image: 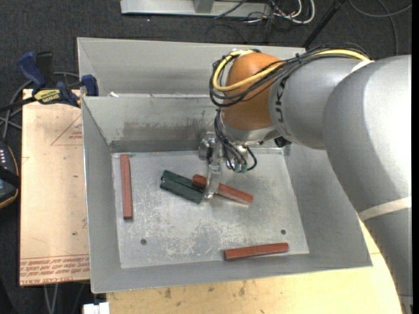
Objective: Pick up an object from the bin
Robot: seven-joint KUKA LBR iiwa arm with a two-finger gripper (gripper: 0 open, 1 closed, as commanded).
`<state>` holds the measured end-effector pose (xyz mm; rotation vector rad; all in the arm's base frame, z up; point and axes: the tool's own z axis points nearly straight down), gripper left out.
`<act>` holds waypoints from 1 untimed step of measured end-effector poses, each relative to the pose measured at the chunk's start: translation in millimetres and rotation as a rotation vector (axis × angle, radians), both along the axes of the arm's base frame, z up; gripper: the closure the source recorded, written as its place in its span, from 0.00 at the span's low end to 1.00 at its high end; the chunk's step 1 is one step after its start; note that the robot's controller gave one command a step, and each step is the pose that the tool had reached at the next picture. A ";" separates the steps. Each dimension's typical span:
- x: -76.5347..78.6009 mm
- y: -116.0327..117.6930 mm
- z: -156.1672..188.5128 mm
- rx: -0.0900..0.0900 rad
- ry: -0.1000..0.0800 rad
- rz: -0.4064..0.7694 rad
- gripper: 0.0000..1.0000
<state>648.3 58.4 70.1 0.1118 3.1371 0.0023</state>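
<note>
My gripper [211,187] reaches down into the middle of the bin, its thin fingers coming down where a dark green block [181,186] and a short reddish-brown bar [230,193] meet. The green block lies just left of the fingertips, the reddish bar runs from under them to the right. The fingers stand close together right at the bar's left end; whether they grip anything is hidden.
A long reddish-brown stick [126,186] lies upright along the bin's left side. Another reddish-brown stick [256,251] lies flat near the front right edge. The arm with its orange cover and cables hangs over the bin's back right.
</note>
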 end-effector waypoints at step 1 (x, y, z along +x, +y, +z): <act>0.1 0.3 0.5 0.000 0.001 0.000 1.00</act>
